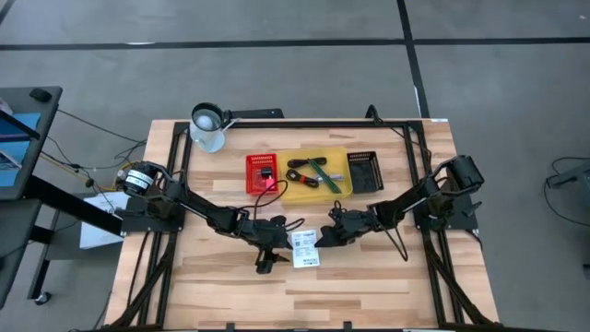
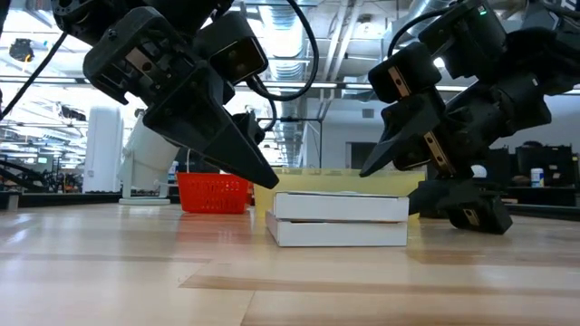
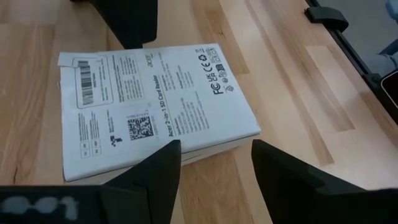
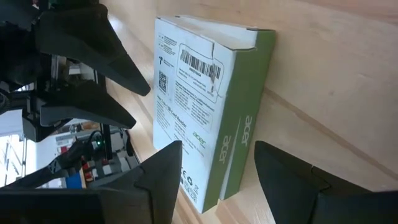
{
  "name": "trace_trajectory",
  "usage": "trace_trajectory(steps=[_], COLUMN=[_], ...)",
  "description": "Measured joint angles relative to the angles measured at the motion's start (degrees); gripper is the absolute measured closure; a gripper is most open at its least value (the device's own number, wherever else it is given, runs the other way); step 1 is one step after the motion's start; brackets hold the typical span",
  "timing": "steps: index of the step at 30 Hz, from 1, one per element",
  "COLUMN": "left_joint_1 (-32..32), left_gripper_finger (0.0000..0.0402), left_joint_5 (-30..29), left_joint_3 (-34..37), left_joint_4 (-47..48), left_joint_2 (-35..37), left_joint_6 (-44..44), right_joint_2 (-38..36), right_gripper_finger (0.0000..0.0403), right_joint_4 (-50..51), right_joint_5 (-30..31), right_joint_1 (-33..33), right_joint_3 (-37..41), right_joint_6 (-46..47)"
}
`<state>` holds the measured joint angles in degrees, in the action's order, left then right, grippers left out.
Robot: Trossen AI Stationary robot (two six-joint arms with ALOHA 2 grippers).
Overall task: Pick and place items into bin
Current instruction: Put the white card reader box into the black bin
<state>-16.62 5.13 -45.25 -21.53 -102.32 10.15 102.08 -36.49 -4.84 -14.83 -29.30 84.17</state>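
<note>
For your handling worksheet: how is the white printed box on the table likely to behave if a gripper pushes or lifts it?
The white printed box lies flat, so it would probably slide, not roll or tip. Its crisp cardboard edges suggest it's stiff. It may be light, being a small retail carton.

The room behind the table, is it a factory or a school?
Most likely a robot lab or workshop: bare ceiling pipes and strip lights, equipment benches at the back, and a slatted wooden table with two dark robot arms mounted on it.
</note>
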Motion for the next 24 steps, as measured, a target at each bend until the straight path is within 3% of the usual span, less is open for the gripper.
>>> trace_trajectory(steps=[24], left_joint_1=[0.08], left_gripper_finger=[0.0214], left_joint_5=[0.02], left_joint_3=[0.0], left_joint_4=[2.05], left_joint_2=[0.0], left_joint_6=[0.99], right_joint_2=[0.0], right_gripper_finger=[0.0207], right_joint_4=[0.0], right_joint_5=[-0.04], right_joint_1=[-0.02], right_joint_3=[0.0], right_joint_6=[-0.21])
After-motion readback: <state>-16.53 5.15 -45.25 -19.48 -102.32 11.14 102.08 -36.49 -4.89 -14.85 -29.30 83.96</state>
